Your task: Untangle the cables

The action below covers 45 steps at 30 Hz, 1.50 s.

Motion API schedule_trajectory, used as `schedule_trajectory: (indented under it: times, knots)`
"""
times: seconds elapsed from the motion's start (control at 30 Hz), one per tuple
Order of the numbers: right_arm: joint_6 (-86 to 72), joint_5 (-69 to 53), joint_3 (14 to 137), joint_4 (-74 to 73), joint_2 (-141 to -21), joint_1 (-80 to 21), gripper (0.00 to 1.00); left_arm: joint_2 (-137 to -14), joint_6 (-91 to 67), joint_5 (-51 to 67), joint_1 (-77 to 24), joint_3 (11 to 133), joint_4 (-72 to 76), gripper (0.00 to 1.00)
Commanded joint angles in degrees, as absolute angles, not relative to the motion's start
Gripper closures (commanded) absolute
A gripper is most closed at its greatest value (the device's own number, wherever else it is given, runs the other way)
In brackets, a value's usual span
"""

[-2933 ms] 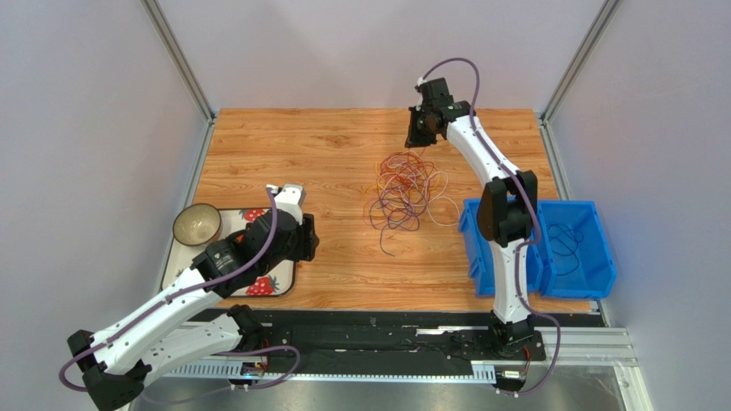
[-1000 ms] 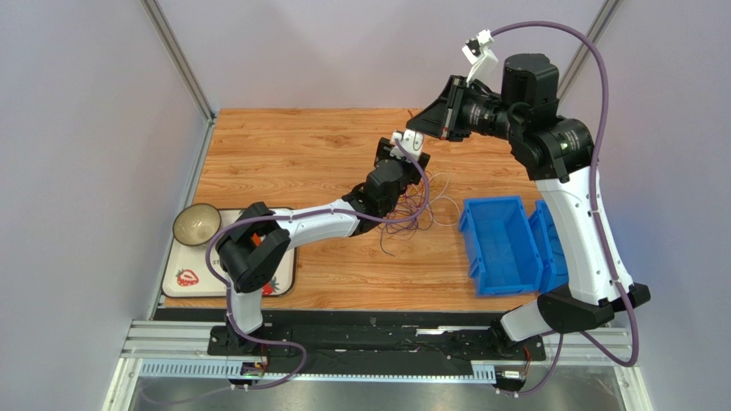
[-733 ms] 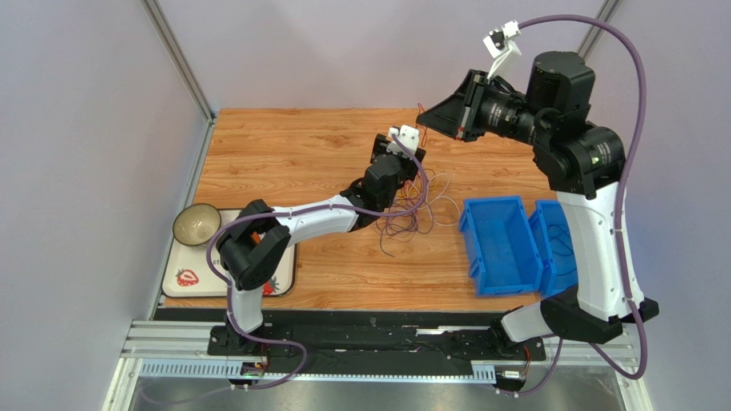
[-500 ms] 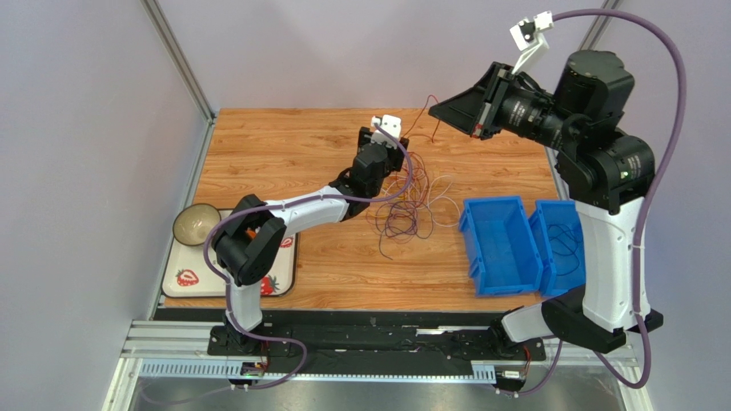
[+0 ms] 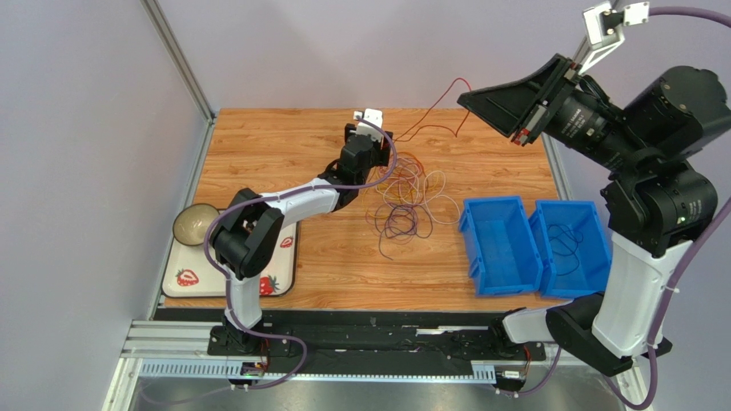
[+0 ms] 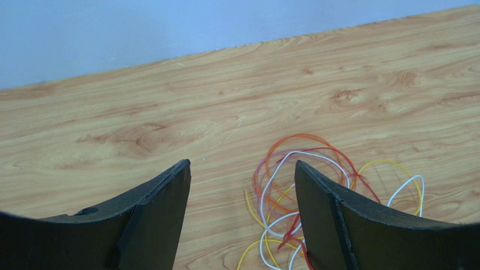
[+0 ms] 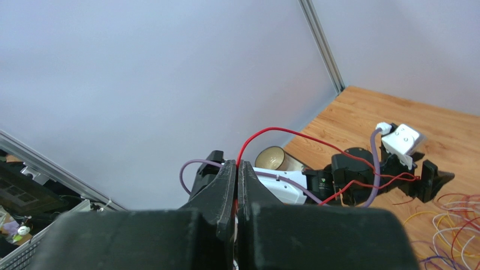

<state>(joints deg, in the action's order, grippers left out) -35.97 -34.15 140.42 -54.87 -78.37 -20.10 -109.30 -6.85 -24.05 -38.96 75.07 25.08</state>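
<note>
2 blue bins [image 5: 480,208] are sitting side by side on the right of the wooden surface [image 5: 283,145], and the right one is holding a dark loop [image 5: 562,240]. A bowl [image 5: 196,224] is resting on a strawberry-print tray [image 5: 184,278] at the near left. The left arm [image 5: 300,199] is stretching across the surface, and its purple hose [image 5: 390,163] is crossing the left edge of the cables [image 5: 407,201], which are lying in a tangle at the middle of the surface.

The left end effector [image 5: 367,133] is hovering with its jaws spread wide, gripping nothing, just beside the far-left edge of the pile. The right end effector [image 5: 463,97] is pinching a red cable [image 5: 437,98] between closed jaws, high above the surface.

Where the red cable is ending inside the tangle is hard to trace. The left wrist view is cutting the pile off at its lower edge, and the right end effector's own fingers [image 7: 225,191] are blocking the lower part of its view.

Compared with 0.5 s ago, the right arm is standing higher and farther right, more of the red cable is drawn out, and the left end effector is sitting farther from the pile.
</note>
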Motion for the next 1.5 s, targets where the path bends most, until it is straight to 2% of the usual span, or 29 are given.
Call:
schedule_trajectory:
  times: [0.0,0.27,0.37,0.47,0.5,0.57,0.6,0.77,0.93,1.1,1.47]
  knots:
    - [-37.8,-34.5,141.4,-48.9,-76.2,-19.6,1.00,-112.3,-11.4,-20.7,-36.3,75.0,23.6,0.23]
    - [-33.9,-30.1,142.6,-47.7,-75.0,-19.6,1.00,-112.8,-12.5,-17.6,-33.0,76.9,19.1,0.25]
    - [-30.4,-25.2,138.1,-46.2,-73.7,-19.7,1.00,-109.6,-12.9,-14.9,-33.0,76.0,19.1,0.31]
    - [-26.9,-20.2,130.7,-46.3,-73.0,-19.6,1.00,-105.1,-14.5,-12.2,-33.1,74.7,19.7,0.47]
    - [-26.0,-18.2,129.0,-46.2,-73.0,-19.6,1.00,-104.2,-15.4,-11.9,-33.1,74.9,19.3,0.59]
    - [-25.2,-17.2,123.8,-45.9,-72.9,-19.7,1.00,-101.6,-15.7,-10.1,-33.1,75.7,17.1,0.65]
    - [-24.9,-17.1,122.2,-45.4,-73.0,-19.7,1.00,-101.0,-15.9,-9.4,-33.1,76.0,16.8,0.74]
    - [-23.3,-14.0,118.6,-45.6,-73.2,-19.7,1.00,-97.4,-18.3,-4.1,-33.0,77.8,11.5,1.00]
    - [-20.5,-7.3,118.4,-47.3,-72.2,-19.7,1.00,-95.4,-23.7,2.3,-33.5,79.4,7.4,1.00]
    - [-18.5,2.1,116.0,-49.9,-71.5,-19.7,1.00,-96.1,-24.8,7.0,-37.3,85.9,1.7,1.00]
    - [-18.1,7.8,108.5,-52.4,-67.3,-19.7,1.00,-101.7,-28.8,9.6,-45.1,95.0,-3.8,1.00]
